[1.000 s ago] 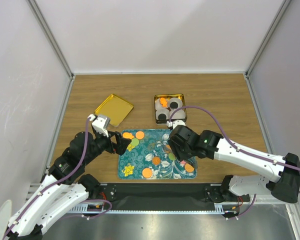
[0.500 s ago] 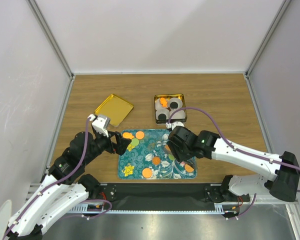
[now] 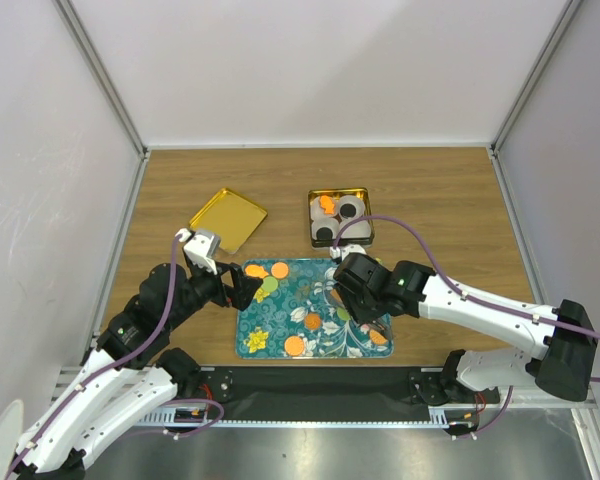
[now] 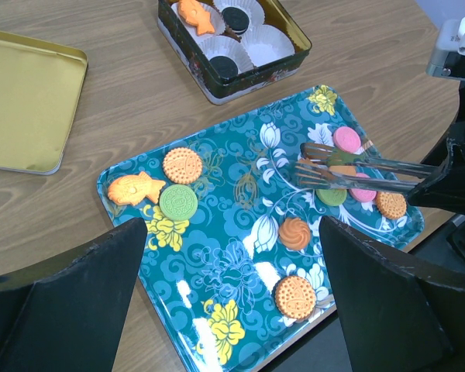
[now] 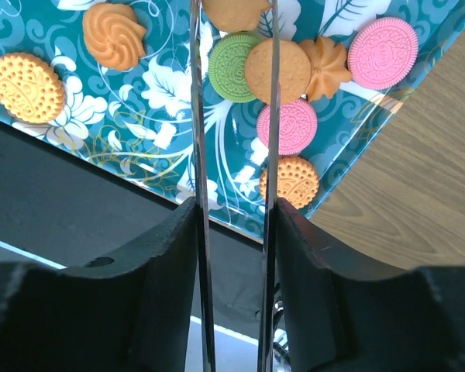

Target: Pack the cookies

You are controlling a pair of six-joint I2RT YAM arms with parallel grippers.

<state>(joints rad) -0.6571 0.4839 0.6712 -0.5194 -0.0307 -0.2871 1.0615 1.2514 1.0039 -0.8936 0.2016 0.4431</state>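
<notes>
Several cookies lie on the teal flowered tray (image 3: 260, 340): orange (image 4: 182, 164), green (image 4: 178, 201), pink (image 4: 347, 139) and an orange swirl (image 4: 296, 232). My right gripper (image 3: 357, 287) (image 5: 234, 232) is shut on metal tongs (image 5: 198, 116) (image 4: 356, 167), which reach over the tray's right cluster of cookies. An orange cookie (image 5: 234, 12) sits between the tong blades at the frame's top; I cannot tell whether it is gripped. My left gripper (image 3: 242, 290) (image 4: 232, 302) is open and empty over the tray's left side.
A dark tin (image 3: 339, 217) (image 4: 217, 89) behind the tray holds white paper cups with black cookies and an orange one. Its gold lid (image 3: 227, 220) (image 4: 23, 101) lies on the wooden table at the left. Walls close in both sides.
My right gripper with the tongs has stayed about where it was over the tray. The left arm has not moved.
</notes>
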